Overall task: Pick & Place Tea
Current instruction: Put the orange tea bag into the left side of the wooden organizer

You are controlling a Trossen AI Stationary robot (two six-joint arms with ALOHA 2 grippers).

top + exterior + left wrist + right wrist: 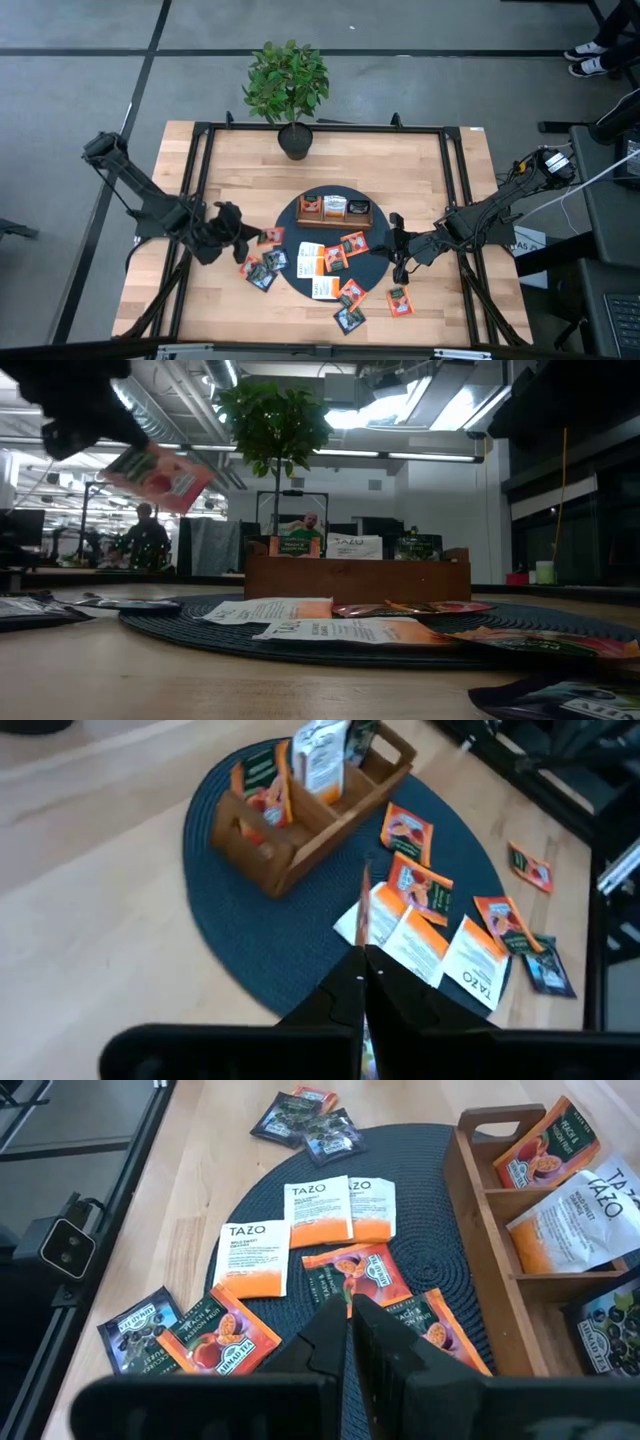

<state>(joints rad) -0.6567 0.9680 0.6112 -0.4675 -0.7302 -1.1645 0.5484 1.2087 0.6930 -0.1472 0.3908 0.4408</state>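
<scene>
Pick-and-place tea, mid-carry. On the pale wooden bench (450,180) lie one round dark woven mat (375,268) and, at the mat's far edge, one long brown three-compartment wooden tray (300,850). The left pincer (250,238) hangs above the mat's left edge, clenched on one orange square tea sachet (160,475) held clear of the bench. The right pincer (350,1315) waits over the mat's right side, closed on nothing.

The step in hand looks like transport. The next move calls for swinging the sachet across to the orange compartment (the tray's left end in the overhead picture) and slipping it in upright.

The tray holds three sachets, one per compartment. Loose on the mat and bench are about eleven: three white sachets (320,1210), some five orange sachets (355,1270) and three dark sachets (140,1330).
</scene>
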